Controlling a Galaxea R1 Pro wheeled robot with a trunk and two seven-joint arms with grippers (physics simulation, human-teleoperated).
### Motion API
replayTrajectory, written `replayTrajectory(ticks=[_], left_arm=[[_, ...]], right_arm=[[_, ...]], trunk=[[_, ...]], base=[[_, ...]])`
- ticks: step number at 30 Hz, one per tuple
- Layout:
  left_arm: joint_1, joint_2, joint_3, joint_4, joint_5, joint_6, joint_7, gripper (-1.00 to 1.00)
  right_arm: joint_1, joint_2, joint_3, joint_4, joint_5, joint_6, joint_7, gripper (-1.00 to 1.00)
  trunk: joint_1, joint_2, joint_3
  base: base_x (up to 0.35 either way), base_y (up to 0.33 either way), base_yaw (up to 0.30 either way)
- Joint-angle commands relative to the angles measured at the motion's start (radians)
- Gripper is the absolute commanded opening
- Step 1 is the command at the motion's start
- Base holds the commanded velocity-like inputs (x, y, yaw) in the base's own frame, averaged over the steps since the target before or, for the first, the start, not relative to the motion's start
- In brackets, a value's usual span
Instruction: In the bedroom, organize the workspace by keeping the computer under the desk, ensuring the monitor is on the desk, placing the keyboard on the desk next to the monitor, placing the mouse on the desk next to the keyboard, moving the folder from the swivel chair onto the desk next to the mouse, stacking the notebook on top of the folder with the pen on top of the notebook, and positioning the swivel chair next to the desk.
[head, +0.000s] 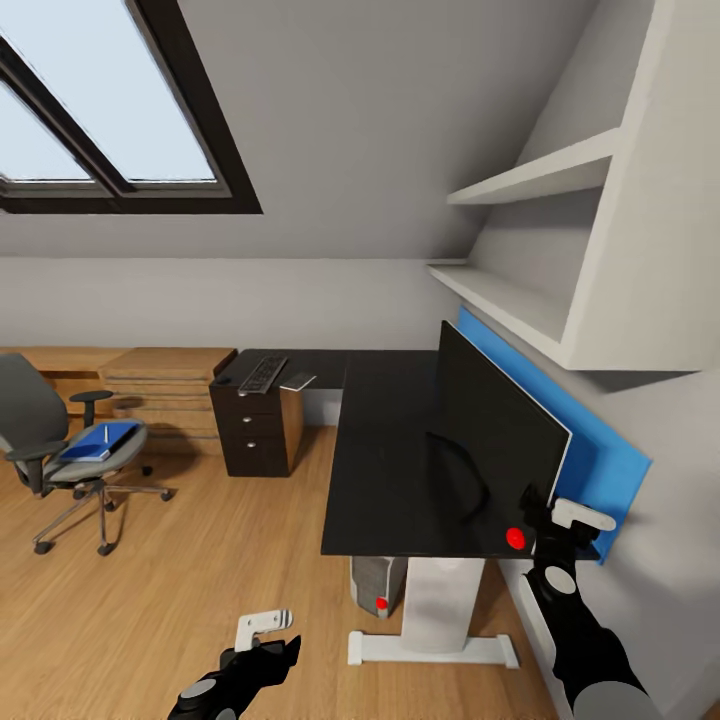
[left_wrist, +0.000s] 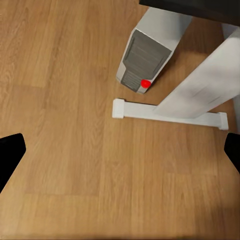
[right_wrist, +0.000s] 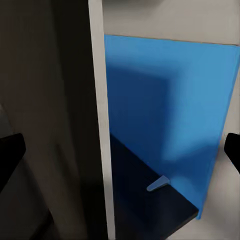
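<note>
Room: attic bedroom with a wood floor (head: 200, 560), a skylight (head: 100, 110) and white wall shelves (head: 540, 180).
Head view: monitor (head: 495, 440) upright on the desk (head: 385, 450) against the blue panel (head: 600, 450); computer (head: 378, 582) beneath the desk beside the white leg (head: 440, 600); keyboard (head: 263, 374) on the far wing over the drawers (head: 250, 430); folder (head: 100, 440) on the chair (head: 60, 450), well apart from the desk.
Right gripper (head: 565, 520): at the monitor's near edge; grip cannot be told.
Left gripper (head: 265, 630): low over the floor.
Left wrist view: fingertips (left_wrist: 11, 155) spread wide, nothing between.
Right wrist view: monitor's edge between wide-spread fingertips (right_wrist: 10, 155).
</note>
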Motion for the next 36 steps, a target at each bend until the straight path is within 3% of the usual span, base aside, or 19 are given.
replayTrajectory(ticks=[1, 7, 10, 14, 36], left_arm=[[-0.001, 0.001, -0.003, -0.001, 0.010, 0.001, 0.010, 1.00], [-0.001, 0.001, -0.003, -0.001, 0.010, 0.001, 0.010, 1.00], [-0.001, 0.001, -0.003, -0.001, 0.009, 0.001, 0.010, 1.00], [-0.001, 0.001, -0.002, -0.001, 0.009, 0.001, 0.010, 1.00], [-0.001, 0.001, -0.003, -0.001, 0.009, 0.000, 0.010, 1.00]], right_arm=[[0.000, -0.001, 0.000, 0.001, 0.004, -0.001, -0.002, 1.00], [0.000, -0.001, 0.000, 0.001, 0.003, -0.002, 0.004, 1.00], [0.001, -0.001, 0.000, 0.001, 0.002, -0.001, 0.065, 1.00], [0.001, -0.001, 0.000, 0.001, 0.001, -0.001, 0.092, 1.00], [0.001, -0.005, -0.001, 0.001, 0.000, -0.002, 0.118, 1.00]], trunk=[[0.000, -0.001, -0.001], [0.000, -0.001, -0.001], [0.000, -0.001, -0.001], [0.000, -0.001, -0.001], [0.000, -0.001, -0.001]], base=[[-0.008, 0.000, 0.000], [-0.001, 0.000, 0.000], [0.000, 0.000, 0.000], [0.000, 0.000, 0.000], [0.077, 0.000, 0.000]])
